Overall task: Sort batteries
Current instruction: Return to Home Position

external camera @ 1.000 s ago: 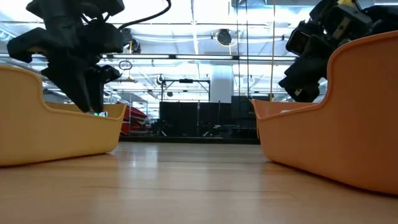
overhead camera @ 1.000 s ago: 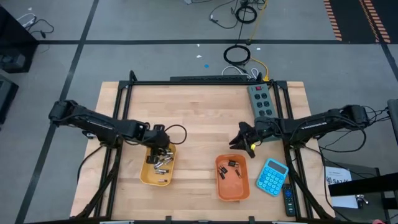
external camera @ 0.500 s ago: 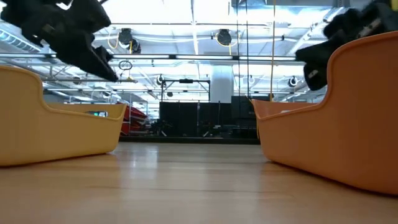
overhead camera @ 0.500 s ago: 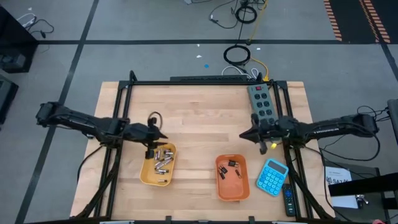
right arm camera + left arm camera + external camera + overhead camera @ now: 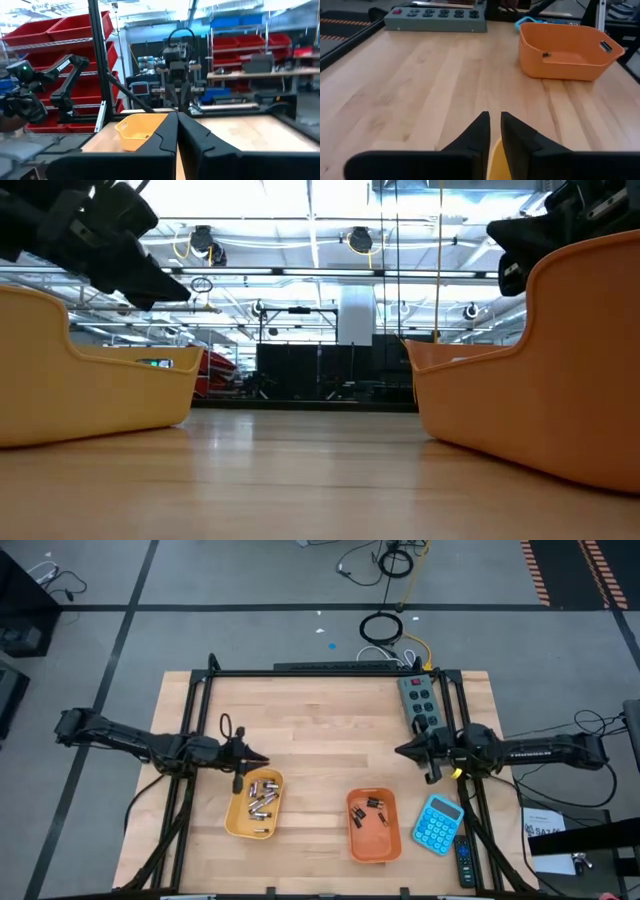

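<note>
Sorting looks complete: no battery shows loose on the table (image 5: pixel 320 720). The silvery batteries (image 5: pixel 262 796) lie in the yellow bin (image 5: pixel 233 824) at 7 o'clock of the table's middle. The dark batteries (image 5: pixel 376 808) lie in the orange bin (image 5: pixel 354 840) at 5 o'clock.

The left gripper (image 5: pixel 256 760) hangs at 9 o'clock, just beside the yellow bin's far rim. Its fingers are all but together and hold nothing. The right gripper (image 5: pixel 404 750) hangs at 3 o'clock, fingers pressed together and empty, with the power strip (image 5: pixel 420 700) just beside it toward 12 o'clock.

Risks — a low sweep by the left arm could clip the yellow rim and shove or tip the bin, scattering sorted cells. Its cable loop (image 5: pixel 226 726) could snag likewise. The right wrist could strike the power strip if swung toward 12.

Room: open board lies between the grippers and on toward 12 o'clock. The low view shows both grippers above rim height — margin enough, in my judgement, provided neither dips.
</note>
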You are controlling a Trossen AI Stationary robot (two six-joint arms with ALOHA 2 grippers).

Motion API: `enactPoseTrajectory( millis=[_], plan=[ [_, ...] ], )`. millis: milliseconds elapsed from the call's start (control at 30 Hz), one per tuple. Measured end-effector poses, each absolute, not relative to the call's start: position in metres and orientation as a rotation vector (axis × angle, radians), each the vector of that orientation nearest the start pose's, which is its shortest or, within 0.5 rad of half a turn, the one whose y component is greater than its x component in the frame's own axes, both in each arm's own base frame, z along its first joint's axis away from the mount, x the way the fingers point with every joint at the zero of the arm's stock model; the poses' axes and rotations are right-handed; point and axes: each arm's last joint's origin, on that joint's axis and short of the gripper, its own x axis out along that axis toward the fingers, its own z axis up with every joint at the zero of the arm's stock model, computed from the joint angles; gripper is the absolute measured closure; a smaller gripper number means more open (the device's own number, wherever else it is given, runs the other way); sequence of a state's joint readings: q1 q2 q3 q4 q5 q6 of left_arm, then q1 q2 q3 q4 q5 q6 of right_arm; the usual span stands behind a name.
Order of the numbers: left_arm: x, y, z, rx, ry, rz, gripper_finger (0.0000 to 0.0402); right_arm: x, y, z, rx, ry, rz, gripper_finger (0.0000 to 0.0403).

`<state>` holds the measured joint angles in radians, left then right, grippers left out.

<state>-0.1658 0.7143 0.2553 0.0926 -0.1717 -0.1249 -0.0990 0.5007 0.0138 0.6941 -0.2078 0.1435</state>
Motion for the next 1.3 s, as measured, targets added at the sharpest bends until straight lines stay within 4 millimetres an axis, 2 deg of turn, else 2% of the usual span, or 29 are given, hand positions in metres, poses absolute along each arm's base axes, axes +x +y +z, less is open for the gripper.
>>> enactPoseTrajectory(
  millis=[233, 433, 800, 1100, 1300],
  plan=[
    [0.152, -0.020, 0.180, -0.084, 0.325, 0.050, 0.0368, 0.125, -0.006, 0.190, 0.089, -0.216, 0.122, 0.0402],
    [0.148, -0.018, 0.175, -0.071, 0.267, 0.066, 0.0379, 0.127, -0.007, 0.185, 0.100, -0.160, 0.119, 0.0399],
    [0.134, -0.014, 0.176, -0.061, 0.124, 0.115, 0.0382, 0.127, -0.007, 0.180, 0.109, -0.103, 0.115, 0.0399],
    [0.115, -0.010, 0.187, -0.087, -0.090, 0.132, 0.0382, 0.127, -0.007, 0.179, 0.109, -0.103, 0.115, 0.0399],
    [0.112, -0.010, 0.182, -0.150, -0.064, 0.130, 0.0382, 0.127, -0.007, 0.179, 0.109, -0.103, 0.115, 0.0399]
  ],
)
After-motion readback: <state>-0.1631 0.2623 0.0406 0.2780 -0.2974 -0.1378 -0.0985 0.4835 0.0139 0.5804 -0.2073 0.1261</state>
